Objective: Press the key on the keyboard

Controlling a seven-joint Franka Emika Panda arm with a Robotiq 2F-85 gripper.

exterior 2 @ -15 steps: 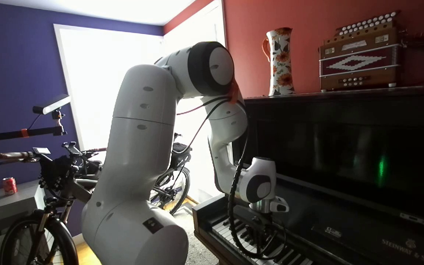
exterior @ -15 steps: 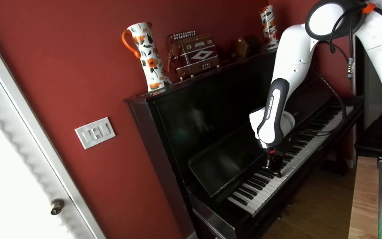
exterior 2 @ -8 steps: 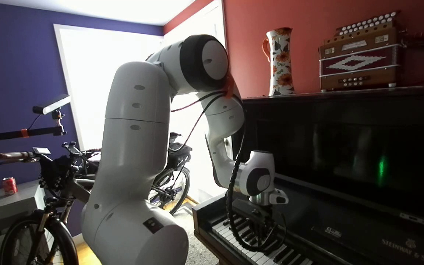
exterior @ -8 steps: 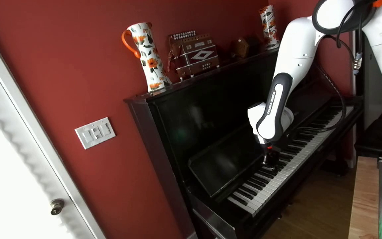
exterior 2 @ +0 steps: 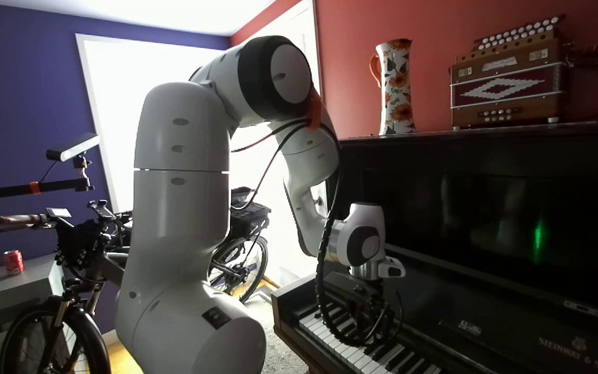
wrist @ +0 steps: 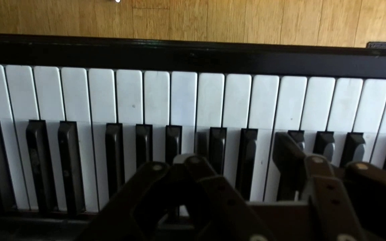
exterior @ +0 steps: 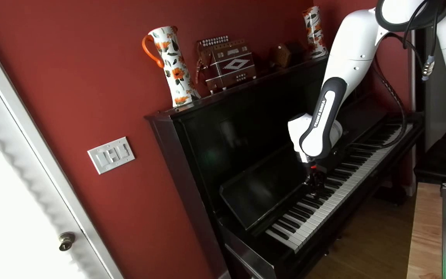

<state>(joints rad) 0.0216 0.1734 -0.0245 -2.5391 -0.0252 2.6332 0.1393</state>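
Note:
The keyboard (wrist: 183,97) spans the wrist view, with white keys and shorter black ones. It also shows in both exterior views, as keyboard (exterior: 309,226) and keyboard (exterior 2: 353,356), partly hidden behind the hand and its cable. My gripper (wrist: 243,145) is open over the black-key part, fingers well apart. One fingertip (wrist: 202,144) appears by a black key, the other fingertip (wrist: 285,149) a few keys to the right. Nothing sits between them. From outside, the gripper (exterior: 316,192) points down just over the keys; whether it touches any, I cannot tell. No key looks clearly pressed down.
A slanted dark panel (exterior: 263,190) rises behind the keys. The piano's front rail (wrist: 193,57) borders them. A black cable (exterior 2: 325,291) loops down by the hand. On top of the piano stand a flowered jug (exterior: 174,69) and an accordion (exterior: 230,64).
The arm has risen and pulled back a little, lifting my gripper up from the white keys toward the black ones and the panel. Its jaws have opened.

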